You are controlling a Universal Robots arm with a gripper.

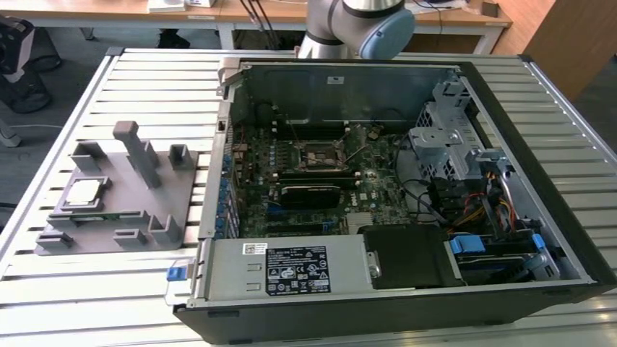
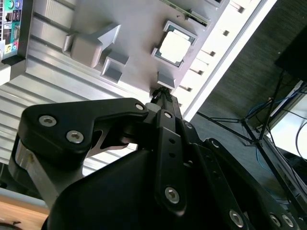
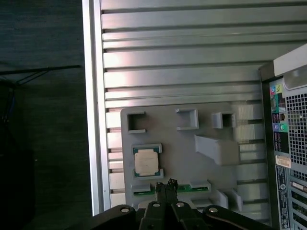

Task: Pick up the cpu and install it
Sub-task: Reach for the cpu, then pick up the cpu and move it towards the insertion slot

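Observation:
The cpu (image 1: 82,191), a small square chip with a shiny silver top, lies flat in a recess of the grey fixture plate (image 1: 126,201) at the exterior view's left. Both wrist views look down on the cpu (image 2: 175,46) (image 3: 147,160) from well above. My gripper (image 2: 162,92) (image 3: 167,184) hangs over the plate's edge, a little to one side of the chip and not touching it. Its black fingertips meet with nothing between them. On the green motherboard inside the open computer case (image 1: 540,137), the square socket (image 1: 320,155) stands free.
The fixture plate (image 3: 182,139) carries several upright posts, the tallest a post (image 1: 135,148) near its middle. A black block (image 1: 308,194) sits below the socket. Drive cages and cables (image 1: 463,195) fill the case's right side. The slatted metal table (image 1: 115,289) ends near the plate.

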